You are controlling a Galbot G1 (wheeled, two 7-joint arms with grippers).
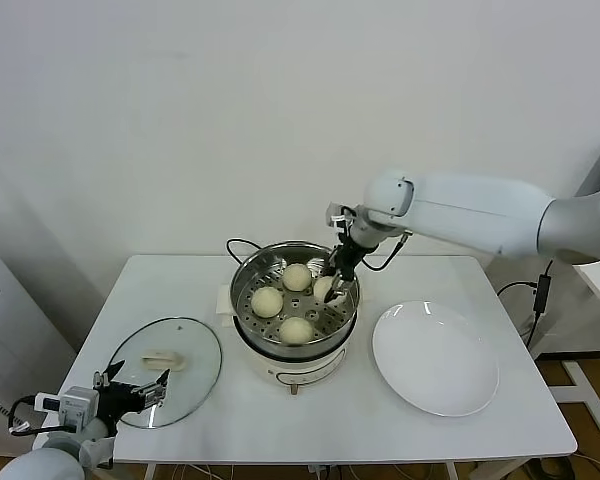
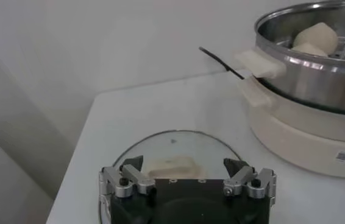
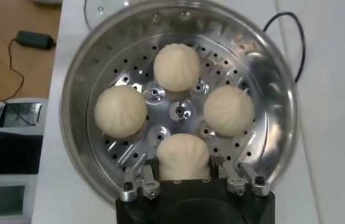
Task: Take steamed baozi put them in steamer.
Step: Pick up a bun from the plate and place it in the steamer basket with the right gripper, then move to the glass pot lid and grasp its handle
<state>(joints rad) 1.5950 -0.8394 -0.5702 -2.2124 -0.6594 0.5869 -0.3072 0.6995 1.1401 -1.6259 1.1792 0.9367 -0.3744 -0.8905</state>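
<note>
Four pleated cream baozi point(image 3: 183, 156) in shiny steamer point(image 3: 87, 79), right claw point(image 3: 183, 176) clasping the nearest one.

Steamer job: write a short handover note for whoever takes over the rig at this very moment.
Right gripper: down inside the steamer, fingers shut on the fourth baozi, which sits at tray level and is not yet released.
Left gripper: open, empty, parked over the glass lid at the table's front left corner.
Other three baozi: already on the perforated tray.
White plate: right of the steamer, nothing on it.
Done: all four buns in the pot.
Left: open the right gripper and lift the arm clear.
</note>
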